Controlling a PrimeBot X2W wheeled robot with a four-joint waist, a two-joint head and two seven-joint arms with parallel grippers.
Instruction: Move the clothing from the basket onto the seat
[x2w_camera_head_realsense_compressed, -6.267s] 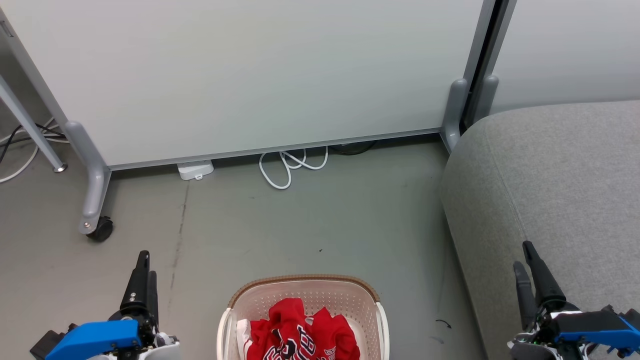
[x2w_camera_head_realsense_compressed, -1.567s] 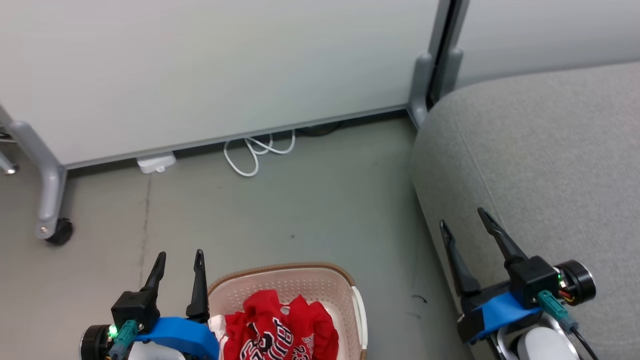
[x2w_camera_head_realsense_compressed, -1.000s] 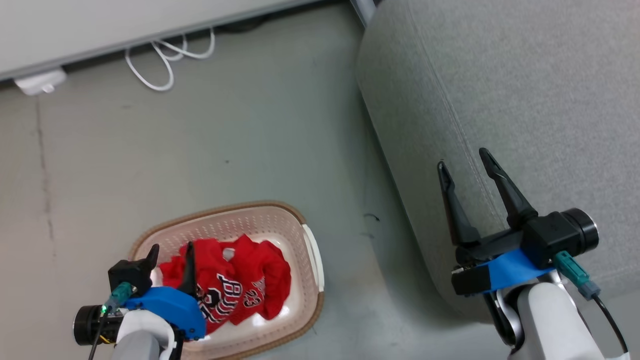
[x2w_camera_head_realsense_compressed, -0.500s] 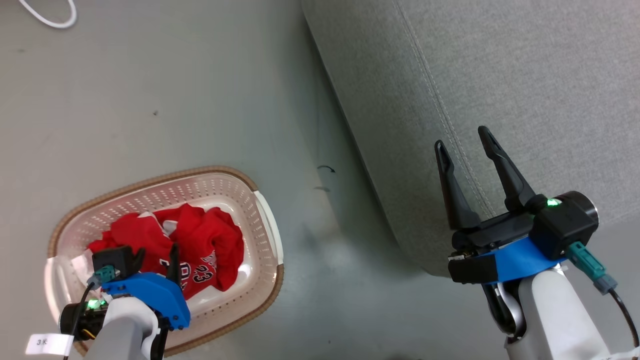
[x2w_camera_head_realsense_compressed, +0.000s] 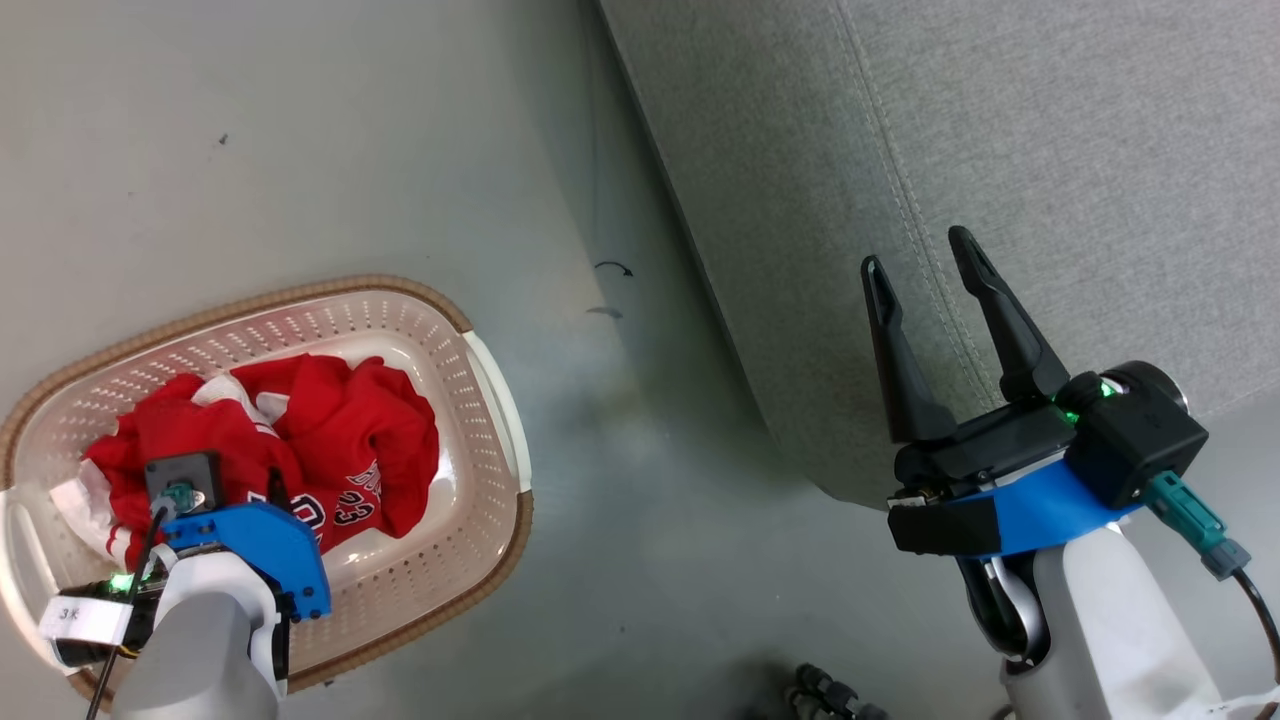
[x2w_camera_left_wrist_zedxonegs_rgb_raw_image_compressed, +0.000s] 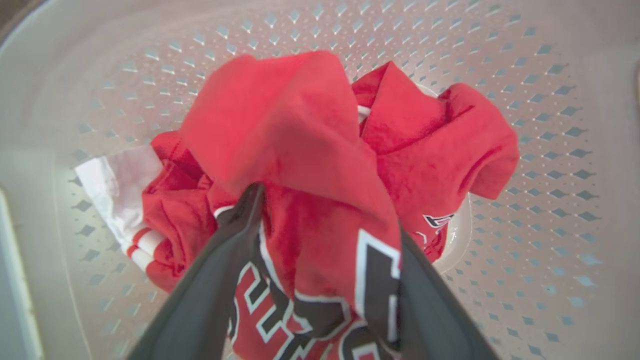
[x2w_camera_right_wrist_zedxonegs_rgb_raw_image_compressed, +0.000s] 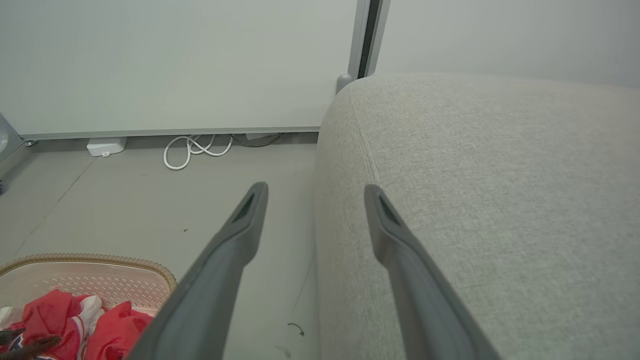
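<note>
Red clothing (x2w_camera_left_wrist_zedxonegs_rgb_raw_image_compressed: 300, 115) looks soft, light: left gripper (x2w_camera_left_wrist_zedxonegs_rgb_raw_image_compressed: 327, 210) gapes astride its top fold, so pinch there; right gripper (x2w_camera_head_realsense_compressed: 916, 248), three o'clock, gapes empty.

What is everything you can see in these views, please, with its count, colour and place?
floor: one, grey, underneath
seat: one, grey, right side
basket: one, cream with brown rim, on the floor left of the seat
clothing: one crumpled pile, red with white and black trim, in the basket
panels: two, pale grey, at the back
cable: one, white, coiled by the panels
box: one, white, beside the cable
left tool: one, dark, open, astride a clothing fold
right tool: one, dark, open, above the seat's edge
</note>
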